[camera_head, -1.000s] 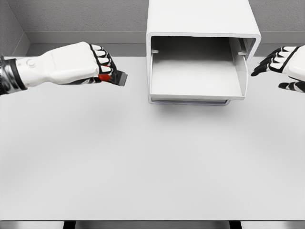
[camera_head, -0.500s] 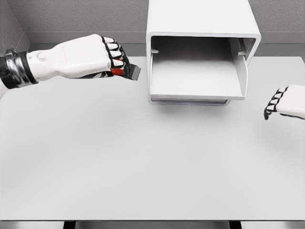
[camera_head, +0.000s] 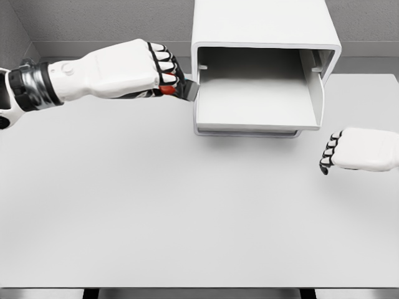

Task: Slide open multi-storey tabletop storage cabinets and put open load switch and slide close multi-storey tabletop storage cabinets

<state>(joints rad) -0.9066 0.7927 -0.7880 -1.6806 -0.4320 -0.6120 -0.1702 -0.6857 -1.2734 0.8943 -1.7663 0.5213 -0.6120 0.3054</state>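
The white storage cabinet (camera_head: 265,25) stands at the back middle of the table, its drawer (camera_head: 255,106) pulled out toward me and empty. My left hand (camera_head: 163,75) hovers just left of the drawer's left wall, shut on the load switch (camera_head: 181,91), a small dark grey block with a red part that sticks out below the fingers and nearly touches the cabinet's left edge. My right hand (camera_head: 330,152) is low at the right, below the drawer's front right corner, fingers curled and holding nothing.
The grey table (camera_head: 187,205) spreads wide in front of the cabinet. A grey back wall (camera_head: 106,25) runs behind it, with a side wall at the far left. The table's front edge (camera_head: 199,288) lies near the picture's bottom.
My left hand carried the load switch rightward, from the table's left side to the cabinet's left edge. My right hand dropped from beside the cabinet down and inward, its fingers curling.
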